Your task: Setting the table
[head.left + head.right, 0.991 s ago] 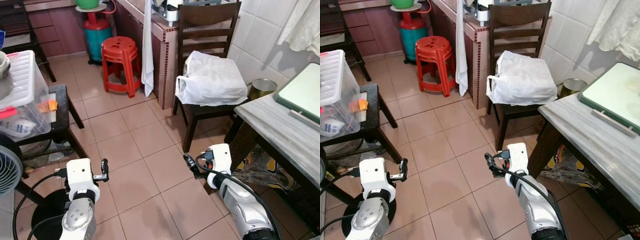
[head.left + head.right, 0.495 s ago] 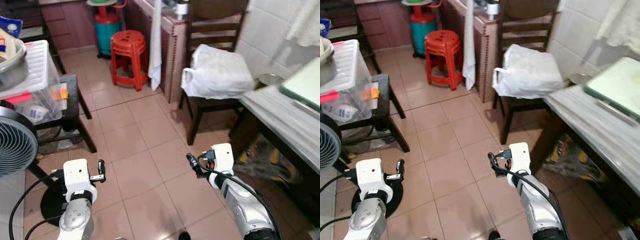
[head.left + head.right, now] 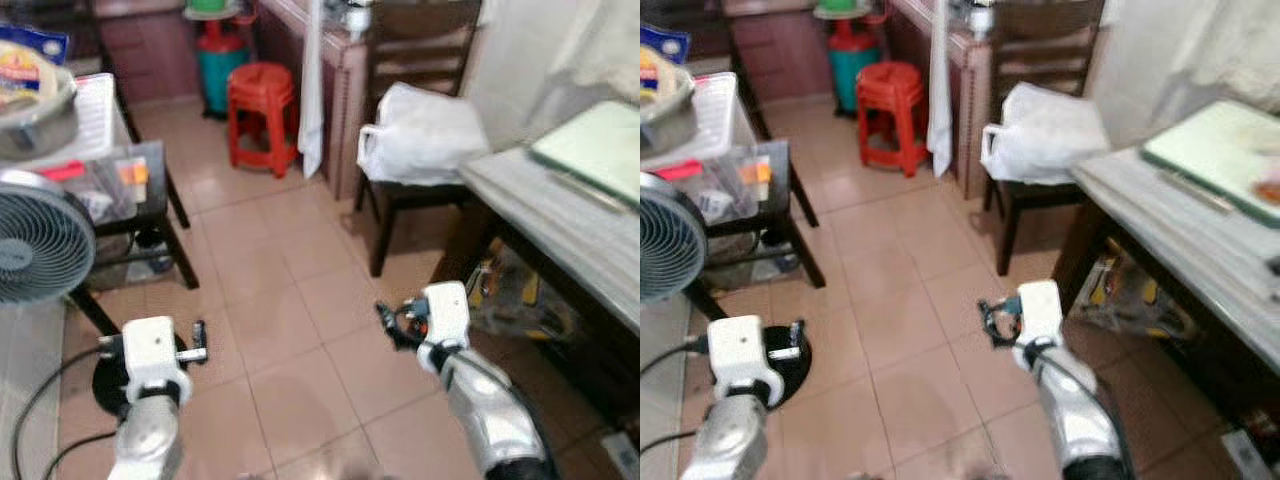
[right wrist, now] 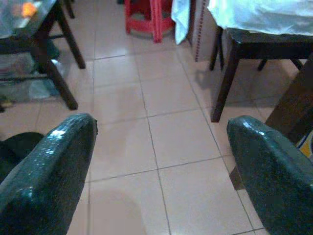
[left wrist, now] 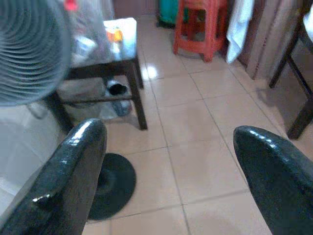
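A grey marble-topped table [image 3: 556, 213] stands at the right, with a pale green tray [image 3: 593, 148] on its far end. Something orange lies on that tray [image 3: 1270, 190], too blurred to name. My left gripper [image 3: 197, 341] hangs low over the tiled floor near a fan's black base. Its wrist view shows the left gripper [image 5: 171, 147] open, with only floor between the fingers. My right gripper [image 3: 387, 322] hangs low in front of the table's near corner. In its wrist view the right gripper [image 4: 161, 137] is open and holds nothing.
A dark wooden chair with a white plastic bag [image 3: 420, 130] stands beside the table. A standing fan [image 3: 40, 235] and a black side table [image 3: 150, 175] with a clear box are at the left. A red stool [image 3: 262, 108] and a hanging white towel [image 3: 312, 85] are at the back. Bags [image 3: 510, 300] lie under the table.
The whole picture has shifted and blurred, so the camera has moved; the fan shows more at the left and the table top more at the right. Both grippers keep their low, open pose.
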